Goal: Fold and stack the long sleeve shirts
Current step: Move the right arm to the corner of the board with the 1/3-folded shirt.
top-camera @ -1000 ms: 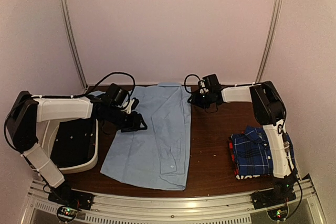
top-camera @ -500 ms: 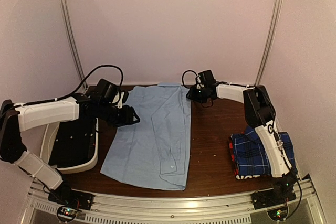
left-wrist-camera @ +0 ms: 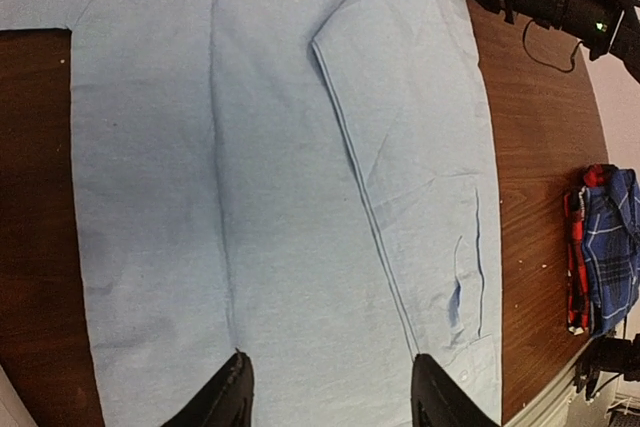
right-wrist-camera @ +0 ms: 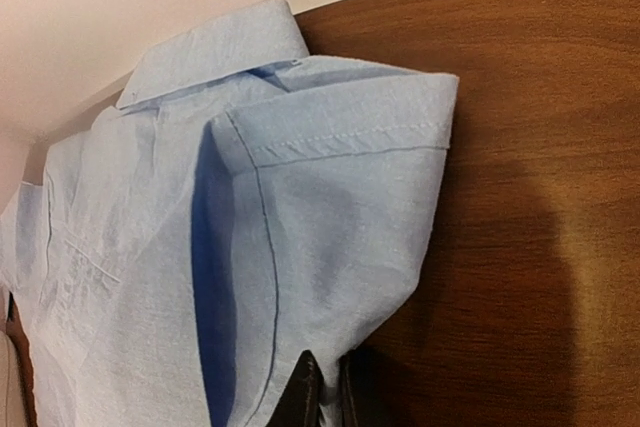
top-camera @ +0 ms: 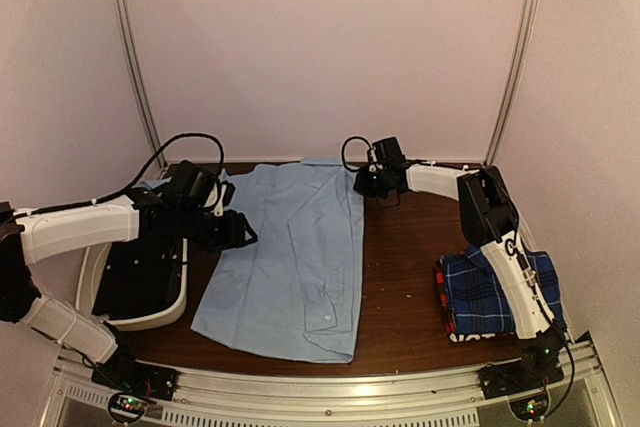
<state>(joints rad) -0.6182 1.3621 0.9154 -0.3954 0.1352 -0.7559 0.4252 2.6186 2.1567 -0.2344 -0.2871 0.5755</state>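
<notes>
- Top external view: the light blue shirt (top-camera: 290,267) is lying spread on the brown table (top-camera: 400,247), with its collar toward the far wall and its hem toward the arm bases.
- One sleeve is lying folded down along the shirt's right side, its cuff (top-camera: 325,315) resting near the hem.
- Left jaws are hovering over the shirt's left edge, next to the bin. In the left wrist view the two black fingers (left-wrist-camera: 225,402) are standing spread wide, with nothing between them and flat cloth below.
- Right jaws are sitting at the shirt's far right shoulder, close to the collar. In the right wrist view the fingers (right-wrist-camera: 303,395) are pressing nearly together and pinching the cloth edge at that shoulder.
- The shoulder cloth there is folding over on itself and casting a shadow.
- The blue plaid shirt (top-camera: 482,292) is lying folded at the near right of the table, well apart from the light blue shirt.
- It is resting on a red-and-black shirt (left-wrist-camera: 575,267), of which only one edge is showing.
- The white bin (top-camera: 150,319) with black lining is sitting at the table's left side, just beside the light blue shirt.
</notes>
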